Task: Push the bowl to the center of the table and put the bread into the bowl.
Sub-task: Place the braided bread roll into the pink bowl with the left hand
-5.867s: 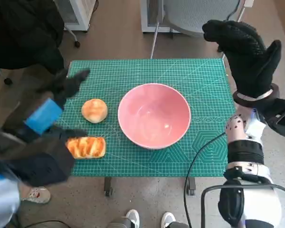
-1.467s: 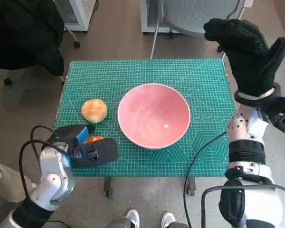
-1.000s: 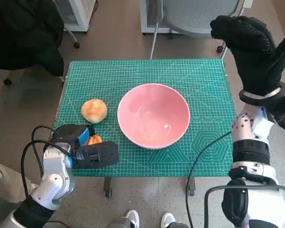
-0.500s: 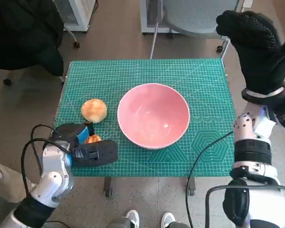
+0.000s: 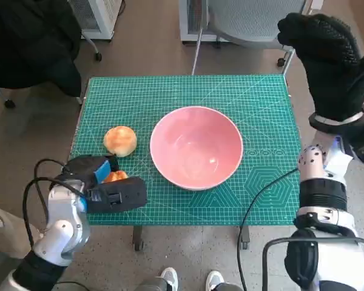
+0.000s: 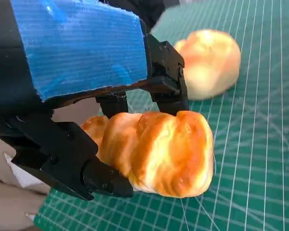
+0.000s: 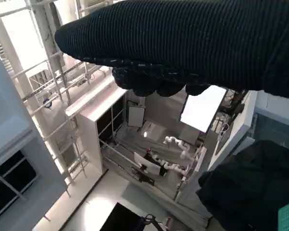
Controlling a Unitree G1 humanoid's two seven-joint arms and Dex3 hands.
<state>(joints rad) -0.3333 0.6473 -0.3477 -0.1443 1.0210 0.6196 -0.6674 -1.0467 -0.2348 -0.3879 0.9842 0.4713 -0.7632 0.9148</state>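
The worktop (image 5: 267, 200), under its green mat, is carrying a pink bowl (image 5: 196, 147) that is sitting near its middle, so judging by that, the push is looking done and the bread step is in hand. The right hand (image 5: 327, 60) is hanging raised beyond the worktop's far right corner, holding nothing; whether its fingers are spread I cannot tell. The left hand (image 5: 106, 185) is lying at the near left edge, its fingers (image 6: 166, 79) closing around the long loaf (image 6: 156, 151) from both sides. A round bun (image 5: 120, 140) is sitting just beyond it, apart from the bowl's left rim. To do this well, the hand should be lifting the loaf straight up before swinging right, clearing the rim, and squeezing gently, since soft bread is likely to dent or slip from hard fingers.
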